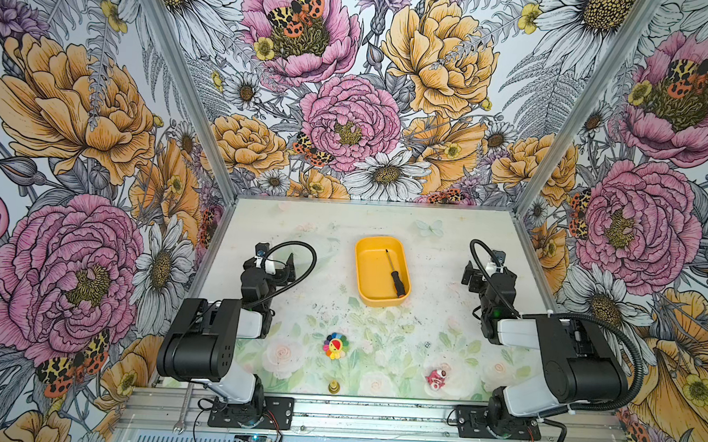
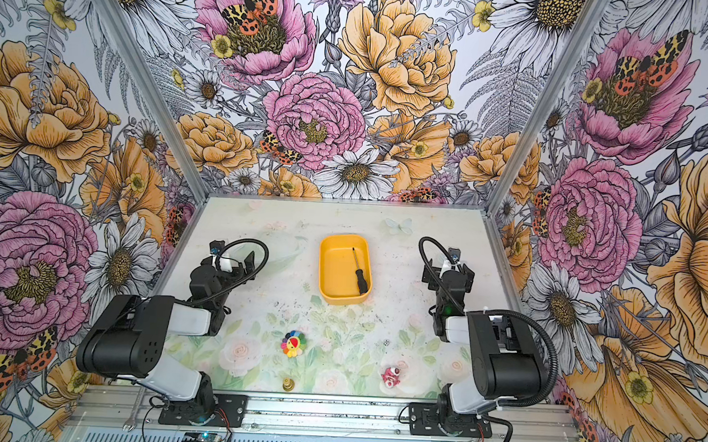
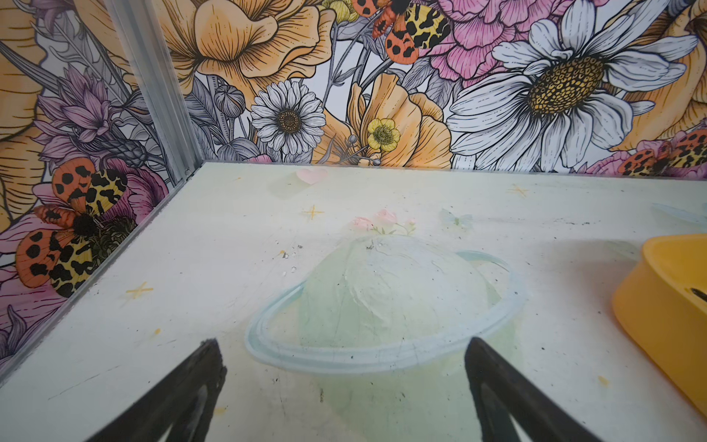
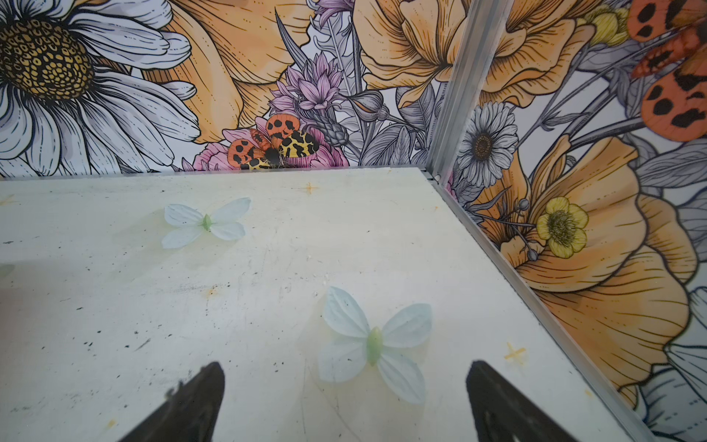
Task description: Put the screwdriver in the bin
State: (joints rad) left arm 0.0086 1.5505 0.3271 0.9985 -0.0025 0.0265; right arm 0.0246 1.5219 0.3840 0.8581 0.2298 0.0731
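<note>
The screwdriver (image 1: 395,275) (image 2: 361,275), with a thin dark shaft and black handle, lies inside the yellow-orange bin (image 1: 371,273) (image 2: 335,271) along its right side, handle towards the front. In the left wrist view only the bin's wall (image 3: 658,306) and the shaft tip (image 3: 698,294) show at the edge. My left gripper (image 1: 279,266) (image 2: 239,266) (image 3: 342,340) hovers open left of the bin, holding nothing. My right gripper (image 1: 485,271) (image 2: 447,271) (image 4: 344,363) stands open right of the bin over bare table, also holding nothing.
A rainbow flower toy (image 1: 335,346), a small red-and-white toy (image 1: 437,378) and a brass piece (image 1: 334,387) sit near the front. A silver wrench (image 1: 182,408) lies on the front rail. Floral walls close in the table on three sides.
</note>
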